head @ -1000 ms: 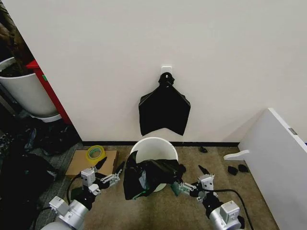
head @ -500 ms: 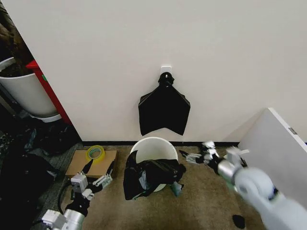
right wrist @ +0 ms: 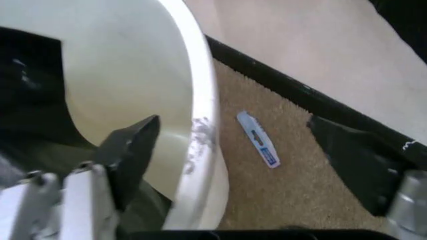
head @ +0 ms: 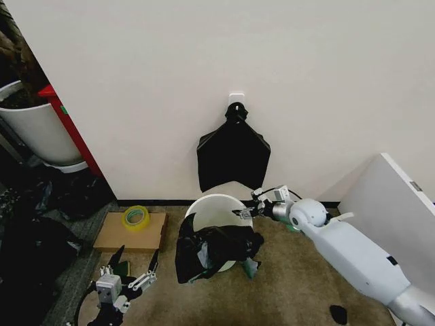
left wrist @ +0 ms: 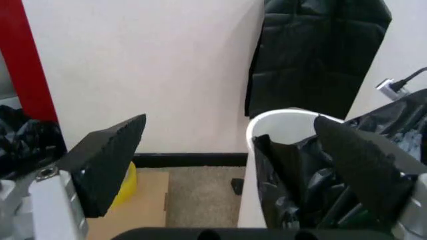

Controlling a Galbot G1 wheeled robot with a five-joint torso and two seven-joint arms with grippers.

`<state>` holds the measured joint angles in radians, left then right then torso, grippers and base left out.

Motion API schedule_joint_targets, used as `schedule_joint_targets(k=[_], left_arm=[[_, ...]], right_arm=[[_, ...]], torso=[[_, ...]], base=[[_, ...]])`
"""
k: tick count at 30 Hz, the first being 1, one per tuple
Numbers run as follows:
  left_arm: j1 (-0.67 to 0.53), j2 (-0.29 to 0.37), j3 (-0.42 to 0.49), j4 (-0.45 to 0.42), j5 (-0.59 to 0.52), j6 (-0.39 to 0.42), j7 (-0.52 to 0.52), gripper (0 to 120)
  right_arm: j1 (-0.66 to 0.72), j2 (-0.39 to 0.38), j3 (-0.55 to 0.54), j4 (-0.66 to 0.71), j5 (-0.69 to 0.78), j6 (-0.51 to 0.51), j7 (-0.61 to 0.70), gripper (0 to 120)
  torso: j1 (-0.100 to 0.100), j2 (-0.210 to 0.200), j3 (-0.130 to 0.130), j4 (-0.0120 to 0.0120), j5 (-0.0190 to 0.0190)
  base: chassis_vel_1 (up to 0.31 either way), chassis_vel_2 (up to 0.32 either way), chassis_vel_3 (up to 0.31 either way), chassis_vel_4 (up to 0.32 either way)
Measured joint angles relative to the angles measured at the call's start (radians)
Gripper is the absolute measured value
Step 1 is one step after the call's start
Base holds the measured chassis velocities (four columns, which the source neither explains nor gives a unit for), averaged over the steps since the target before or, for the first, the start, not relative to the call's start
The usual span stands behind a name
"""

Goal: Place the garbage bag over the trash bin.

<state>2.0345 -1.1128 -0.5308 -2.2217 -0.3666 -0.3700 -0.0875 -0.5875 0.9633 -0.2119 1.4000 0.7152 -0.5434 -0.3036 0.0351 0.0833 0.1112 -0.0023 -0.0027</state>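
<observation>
- Since a second ago the right arm has come down and reached out to the far right side of the bin; the left arm has dropped back toward the lower left of the head view. Bin and bag lie as they did.
- Small round white plastic trash bin (head: 216, 207) stands on the brown carpet (head: 292, 285) just before the white wall (head: 204, 68), upright, mouth open.
- Thin crinkly black plastic garbage bag (head: 214, 250) hangs bunched over the bin's near rim and front wall; some of it falls inside (left wrist view (left wrist: 313, 185)). The far and right rim (right wrist: 200, 100) are bare white.
- Right pincer (head: 249, 206) hovers at the bin's right rim, jaws spread wide, one inside the rim and one outside, holding nothing.
- Left pincer (head: 132, 265) sits low on the near left, well apart from the bin, jaws open and empty.
- Flat black fan-shaped bag bundle (head: 233, 156) hangs on the wall behind, untouched.
- Judgement: task partly done. The bag is on only one side; its mouth has yet to be stretched round the remaining rim.
</observation>
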Motion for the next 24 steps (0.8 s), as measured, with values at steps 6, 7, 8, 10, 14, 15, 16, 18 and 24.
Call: schedule_joint_targets(k=[6, 7, 8, 10, 14, 15, 16, 18, 24], left_arm=[[-0.020, 0.006, 0.027, 0.000, -0.003, 0.013, -0.004, 99], [-0.024, 0.007, 0.029, -0.001, -0.004, 0.016, -0.005, 99], [-0.027, 0.007, 0.032, -0.001, -0.005, 0.018, -0.005, 99], [-0.030, 0.008, 0.035, -0.002, -0.005, 0.020, -0.006, 98], [-0.034, 0.008, 0.041, -0.003, -0.006, 0.022, -0.006, 98], [-0.034, 0.008, 0.041, -0.003, -0.006, 0.022, -0.007, 98], [-0.035, 0.009, 0.044, -0.003, -0.006, 0.022, -0.007, 98], [-0.035, 0.009, 0.045, -0.003, -0.006, 0.023, -0.008, 98], [-0.041, 0.009, 0.055, -0.005, -0.007, 0.026, -0.010, 98]], right_arm=[[0.003, 0.001, -0.006, -0.003, 0.005, -0.006, 0.001, 55], [-0.001, 0.004, -0.002, -0.003, 0.007, -0.008, 0.003, 52], [-0.004, 0.006, 0.002, -0.002, 0.009, -0.010, 0.004, 47], [-0.010, 0.009, 0.009, 0.001, 0.014, -0.012, 0.007, 46], [-0.023, 0.010, 0.020, 0.016, 0.023, -0.018, 0.013, 30], [-0.024, 0.010, 0.022, 0.018, 0.026, -0.019, 0.014, 27], [-0.031, 0.009, 0.028, 0.027, 0.032, -0.023, 0.020, 20], [-0.034, 0.009, 0.031, 0.030, 0.033, -0.025, 0.023, 18], [-0.061, 0.003, 0.056, 0.050, 0.055, -0.041, 0.055, 2]], torso=[[0.000, 0.000, 0.000, 0.0000, 0.0000], [0.000, 0.000, 0.000, -0.0001, 0.0001], [0.000, 0.000, 0.000, -0.0001, 0.0001], [0.000, 0.000, 0.000, 0.0000, 0.0003], [0.000, 0.000, 0.000, 0.0001, 0.0002], [0.000, 0.000, 0.000, 0.0001, 0.0003], [0.000, 0.000, 0.000, 0.0001, 0.0002], [0.000, 0.000, 0.000, 0.0001, 0.0002], [0.000, 0.000, 0.000, 0.0002, 0.0001]], base=[[0.000, 0.000, 0.000, 0.000], [0.000, 0.000, 0.000, 0.000], [0.000, 0.000, 0.000, 0.000], [0.000, 0.000, 0.000, 0.000], [0.000, 0.000, 0.000, 0.000], [0.000, 0.000, 0.000, 0.000], [0.000, 0.000, 0.000, 0.000], [0.000, 0.000, 0.000, 0.000], [0.000, 0.000, 0.000, 0.000]])
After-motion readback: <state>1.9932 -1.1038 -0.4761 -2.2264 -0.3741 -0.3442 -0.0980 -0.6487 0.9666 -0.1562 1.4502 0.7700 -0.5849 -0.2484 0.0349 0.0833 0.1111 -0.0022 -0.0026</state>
